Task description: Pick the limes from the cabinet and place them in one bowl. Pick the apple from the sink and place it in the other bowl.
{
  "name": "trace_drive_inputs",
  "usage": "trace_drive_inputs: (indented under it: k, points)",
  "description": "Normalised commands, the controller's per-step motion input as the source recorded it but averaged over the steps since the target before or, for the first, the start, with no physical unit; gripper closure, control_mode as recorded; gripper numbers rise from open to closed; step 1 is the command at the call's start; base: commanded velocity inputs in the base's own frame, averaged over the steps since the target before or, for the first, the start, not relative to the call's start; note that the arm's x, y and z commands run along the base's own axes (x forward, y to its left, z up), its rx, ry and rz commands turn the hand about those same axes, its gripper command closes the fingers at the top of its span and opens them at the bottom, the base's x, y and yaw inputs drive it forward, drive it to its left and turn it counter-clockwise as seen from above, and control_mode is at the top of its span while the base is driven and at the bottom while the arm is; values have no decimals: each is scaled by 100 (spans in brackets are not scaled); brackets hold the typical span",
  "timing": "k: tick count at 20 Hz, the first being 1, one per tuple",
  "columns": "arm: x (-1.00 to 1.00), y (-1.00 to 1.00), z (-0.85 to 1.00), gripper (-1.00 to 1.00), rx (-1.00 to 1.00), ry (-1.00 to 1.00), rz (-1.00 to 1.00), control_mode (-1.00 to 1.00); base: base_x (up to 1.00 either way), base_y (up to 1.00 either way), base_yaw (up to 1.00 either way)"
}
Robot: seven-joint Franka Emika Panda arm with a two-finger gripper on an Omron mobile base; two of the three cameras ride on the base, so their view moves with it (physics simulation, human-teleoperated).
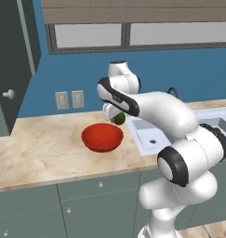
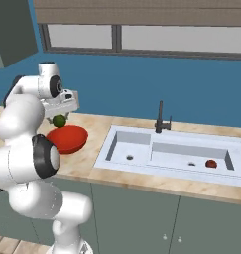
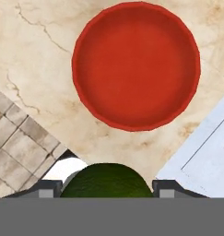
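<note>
Hand view: round dark-green lime (image 3: 107, 180) between jaws; glossy red bowl (image 3: 135, 64) beyond

lime (image 3: 107, 180) lower half cut by hand view's bottom edge, cabinet (image 1: 12, 60) cropped at left, claw (image 1: 115, 116) mostly behind arm

red bowl (image 3: 135, 64) looks like smooth glossy plastic/ceramic; lime (image 3: 107, 180) dull, slightly pebbly skin; countertop (image 1: 35, 148) polished beige marble w/ veins; sink (image 2: 166, 154) matt pale grey, faucet (image 2: 161, 119) black metal at its 12 o'clock
</note>
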Motion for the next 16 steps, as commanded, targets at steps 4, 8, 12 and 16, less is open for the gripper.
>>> trace_drive_inputs:
  k: [4, 8, 12, 16]
  points:
    - [43, 5, -37, 100, 0, -3, 7, -100, 0, 0, 0]
    - [28, 1, -26, 100, 1, -10, 3, -100, 0, 0, 0]
    - [31, 15, -14, 100, 0, -9, 0, -100, 0, 0, 0]
    - [16, 25, -30, 100, 0, -1, 0, -100, 0, 0, 0]
